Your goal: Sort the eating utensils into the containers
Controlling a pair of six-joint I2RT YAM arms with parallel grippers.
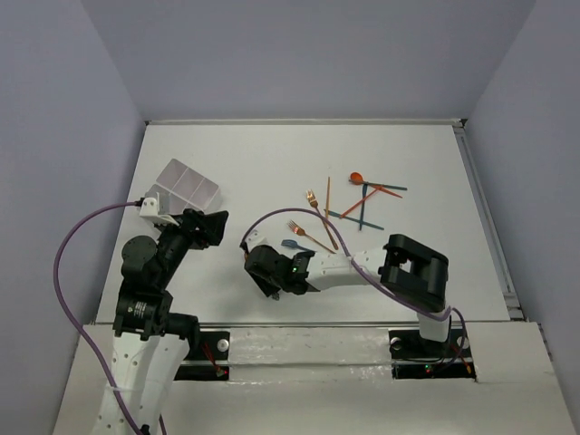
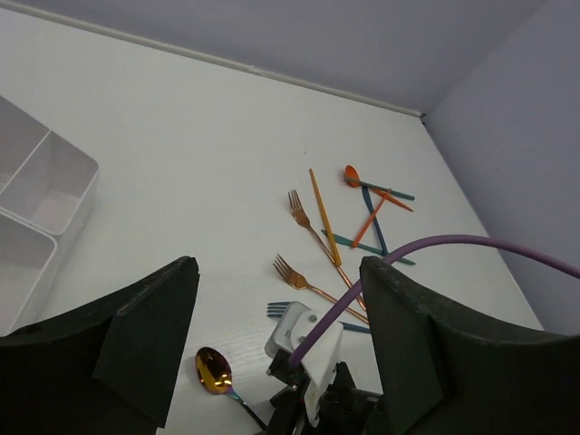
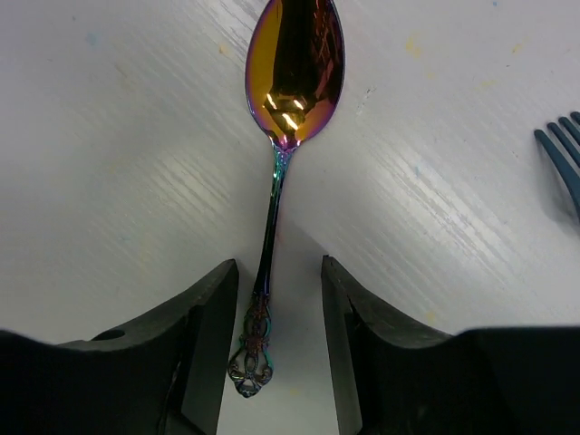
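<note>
Task is at the very start, as far as I can see. The tray [image 1: 186, 184] stands far-left on the table [image 1: 227, 145], and its visible compartments hold nothing. The heap of utensils [image 1: 362, 207] lies right of centre, well apart from the tray, w/ a blue fork [image 1: 292, 244] nearer the arms. The right gripper [image 3: 276, 272] is low over the rainbow spoon [image 3: 294, 72]. Its fingers are half spread on both sides of the handle w/ a gap on each side, so no pinch yet. The left gripper [image 1: 213, 227] hovers near the tray, spread wide, w/ nothing in it. Every piece is left to sort.
</note>
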